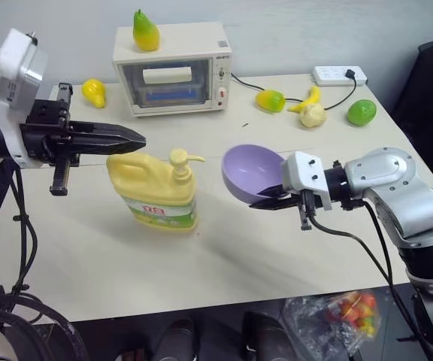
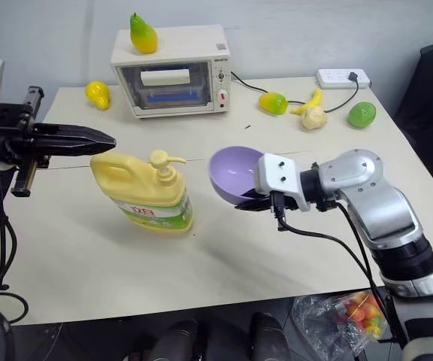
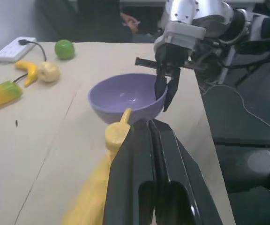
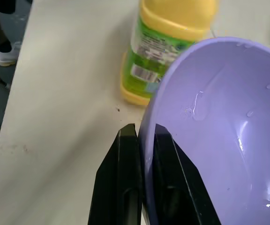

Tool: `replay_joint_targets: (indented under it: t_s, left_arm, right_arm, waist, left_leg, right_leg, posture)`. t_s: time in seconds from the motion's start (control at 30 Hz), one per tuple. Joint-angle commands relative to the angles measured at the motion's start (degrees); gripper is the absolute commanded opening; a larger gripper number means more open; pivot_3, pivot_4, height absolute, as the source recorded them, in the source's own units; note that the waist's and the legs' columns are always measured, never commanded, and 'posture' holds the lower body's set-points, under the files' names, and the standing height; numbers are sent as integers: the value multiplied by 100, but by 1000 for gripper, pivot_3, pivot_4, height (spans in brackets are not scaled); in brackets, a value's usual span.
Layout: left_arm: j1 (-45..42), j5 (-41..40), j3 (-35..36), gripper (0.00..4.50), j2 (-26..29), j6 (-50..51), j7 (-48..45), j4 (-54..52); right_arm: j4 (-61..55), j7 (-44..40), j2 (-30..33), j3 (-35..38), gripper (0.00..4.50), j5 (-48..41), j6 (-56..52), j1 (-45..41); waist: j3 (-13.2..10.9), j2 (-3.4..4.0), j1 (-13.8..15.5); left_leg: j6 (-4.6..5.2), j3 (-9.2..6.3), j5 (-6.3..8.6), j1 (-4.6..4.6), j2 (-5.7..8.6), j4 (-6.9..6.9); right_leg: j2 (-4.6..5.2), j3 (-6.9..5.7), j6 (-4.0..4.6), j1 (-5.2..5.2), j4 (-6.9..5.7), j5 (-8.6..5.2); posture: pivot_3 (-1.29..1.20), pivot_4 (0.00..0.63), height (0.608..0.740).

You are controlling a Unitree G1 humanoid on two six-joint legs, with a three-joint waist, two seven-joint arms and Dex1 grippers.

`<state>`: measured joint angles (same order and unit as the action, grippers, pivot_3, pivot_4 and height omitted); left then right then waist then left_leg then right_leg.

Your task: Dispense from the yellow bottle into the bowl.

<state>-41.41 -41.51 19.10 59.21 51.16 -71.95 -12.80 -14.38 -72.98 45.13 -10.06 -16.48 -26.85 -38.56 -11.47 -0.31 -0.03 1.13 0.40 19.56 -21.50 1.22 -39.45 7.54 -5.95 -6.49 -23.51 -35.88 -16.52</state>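
The yellow bottle (image 1: 156, 189) stands upright on the table, left of centre, its pump nozzle (image 1: 183, 159) pointing right. My left gripper (image 1: 140, 138) is shut and empty. It hovers level just above the bottle's handle, to the left of the pump. To the right of the bottle, my right gripper (image 1: 263, 201) is shut on the rim of the lavender bowl (image 1: 251, 170). It holds the bowl off the table, tilted with its opening toward the bottle. In the right wrist view the fingers (image 4: 125, 154) pinch the bowl's wall (image 4: 219, 131), and clear droplets cling inside.
A white toaster oven (image 1: 173, 71) stands at the back with a toy pear (image 1: 146, 31) on top. Toy fruits lie at the back left (image 1: 94, 92) and back right (image 1: 271, 100), beside a power strip (image 1: 340, 74). A plastic bag (image 1: 344, 316) lies below the table's front edge.
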Motion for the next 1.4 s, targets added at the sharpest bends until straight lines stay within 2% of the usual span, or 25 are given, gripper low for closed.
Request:
replay_joint_targets:
  t_s: [0.03,0.13,0.27,0.47,0.7,0.93,0.97,1.17,1.27,1.4]
  left_arm:
    - [639,-320,655,50,93,178,391,-654]
    - [1133,-587,967,50,-19,349,772,-1076]
    - [1738,-919,1237,50,-115,445,1111,-1551]
    - [2403,-1188,1455,50,-141,391,1448,-1990]
    - [2699,-1316,1510,50,-92,285,1659,-2049]
    - [2899,-1270,1380,0,-87,95,1766,-2070]
    - [2918,-1269,1375,0,-81,75,1772,-2070]
    - [3130,-1175,1414,0,-51,25,1817,-1961]
    - [3500,-1153,1682,595,32,81,1657,-1935]
    - [4374,-1017,2352,1816,91,4,1211,-2000]
  right_arm:
    - [93,357,180,406,0,127,245,391]
    - [677,715,179,457,0,488,738,756]
    - [1778,1188,177,287,0,1251,1974,1007]
    - [3500,1914,-243,223,0,1765,3019,841]
    - [4329,2087,-491,143,0,2034,3641,633]
    - [4322,1971,-473,236,2156,1972,3566,672]
    - [4308,1963,-465,244,2604,1968,3561,684]
    - [3181,1625,-73,674,4469,1443,2816,1152]
    - [2077,1311,282,1225,4500,687,1875,1487]
    - [942,938,799,2144,4500,-455,590,2010]
  waist:
    - [0,0,0]
    - [0,0,-1]
    - [0,0,-3]
    - [0,1,-24]
    - [-3,6,-35]
    - [-3,6,-17]
    - [-3,6,-20]
    - [-5,9,-9]
    - [-8,14,-1]
    - [-8,16,-3]
  left_leg:
    - [0,1,0,0,-1,2]
    - [-1,2,0,6,-1,3]
    - [-1,4,0,10,0,3]
    - [-5,10,-1,21,-3,10]
    - [-6,14,-1,26,-3,14]
    - [-6,11,-1,25,-3,14]
    - [-6,11,-1,25,-3,14]
    - [-6,10,-1,25,-3,20]
    - [-6,11,-1,23,-3,21]
    - [-9,11,1,25,-11,32]
  right_leg:
    - [-1,1,0,1,5,0]
    - [0,5,0,5,2,0]
    - [2,15,0,7,4,0]
    - [0,19,2,12,5,0]
    - [-2,20,3,12,9,-1]
    - [-1,24,3,16,20,0]
    - [-1,25,4,16,24,0]
    - [-1,48,4,16,23,0]
    - [-1,53,4,15,23,0]
    - [-4,53,5,15,31,0]
  posture:
    - [0,150,740]
    - [0,150,740]
    - [0,150,740]
    - [0,150,740]
    - [0,150,740]
    - [0,150,740]
    - [0,150,740]
    - [0,150,740]
    - [0,150,740]
    - [0,150,740]
